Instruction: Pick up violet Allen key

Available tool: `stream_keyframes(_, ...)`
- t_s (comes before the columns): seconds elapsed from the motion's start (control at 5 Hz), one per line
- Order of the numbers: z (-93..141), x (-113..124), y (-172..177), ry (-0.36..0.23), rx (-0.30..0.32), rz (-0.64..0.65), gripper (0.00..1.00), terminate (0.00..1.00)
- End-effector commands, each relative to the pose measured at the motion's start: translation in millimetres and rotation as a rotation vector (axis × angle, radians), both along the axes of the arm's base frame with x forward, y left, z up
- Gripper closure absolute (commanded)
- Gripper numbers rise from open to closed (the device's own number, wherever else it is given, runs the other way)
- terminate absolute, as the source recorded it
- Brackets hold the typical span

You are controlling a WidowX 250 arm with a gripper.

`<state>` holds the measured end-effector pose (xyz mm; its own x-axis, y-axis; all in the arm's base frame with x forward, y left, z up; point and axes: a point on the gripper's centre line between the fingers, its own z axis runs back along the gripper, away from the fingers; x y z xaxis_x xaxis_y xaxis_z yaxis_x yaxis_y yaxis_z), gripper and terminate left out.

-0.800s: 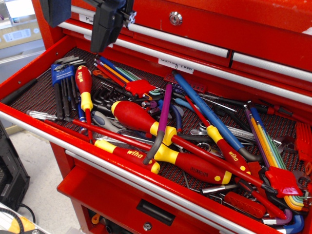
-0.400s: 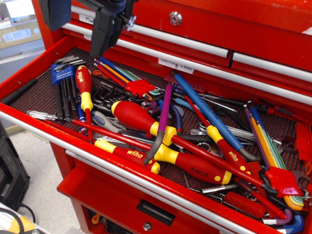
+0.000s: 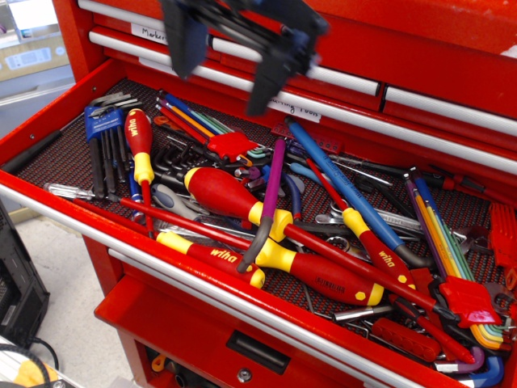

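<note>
The violet Allen key lies in the middle of the open red drawer. Its glossy violet shaft runs from the back toward the front, and its dark grey bent end rests across the red and yellow screwdrivers. My gripper hangs blurred above the back of the drawer, up and a little left of the key's far tip. Its two dark fingers stand wide apart with nothing between them.
A long blue key lies just right of the violet one. Rainbow hex sets with red holders sit at back centre and right. A blue-holder hex set lies at the left. Closed red drawers rise behind.
My gripper has swung to the right from the upper left corner, and now hangs over the back centre of the drawer. The tools have not moved.
</note>
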<state>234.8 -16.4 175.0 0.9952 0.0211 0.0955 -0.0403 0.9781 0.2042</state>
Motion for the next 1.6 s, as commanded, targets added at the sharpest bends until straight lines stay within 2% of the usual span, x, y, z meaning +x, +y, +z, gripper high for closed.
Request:
stream_keyframes(0.0, -38.1, 14.1, -7.7, -0.089, -0.022, 0.065, 0.00, 0.00)
stream_keyframes(0.2, -64.6, 15.4, -9.7, -0.132, -0.049, 0.104, 0.00, 0.00)
stream_keyframes(0.6, -94.2, 12.7, -19.1, -0.138, -0.129, 0.163, 0.00, 0.00)
stream_keyframes(0.8, -107.5, 22.6, -12.9, -0.180, -0.134, 0.139, 0.00, 0.00)
stream_keyframes(1.2, -130.0, 34.4, -0.9, -0.196, -0.220, 0.133, 0.00, 0.00)
stream_keyframes(1.4, -139.3, 34.5, 0.3, -0.187, -0.273, 0.147, 0.00, 0.00)
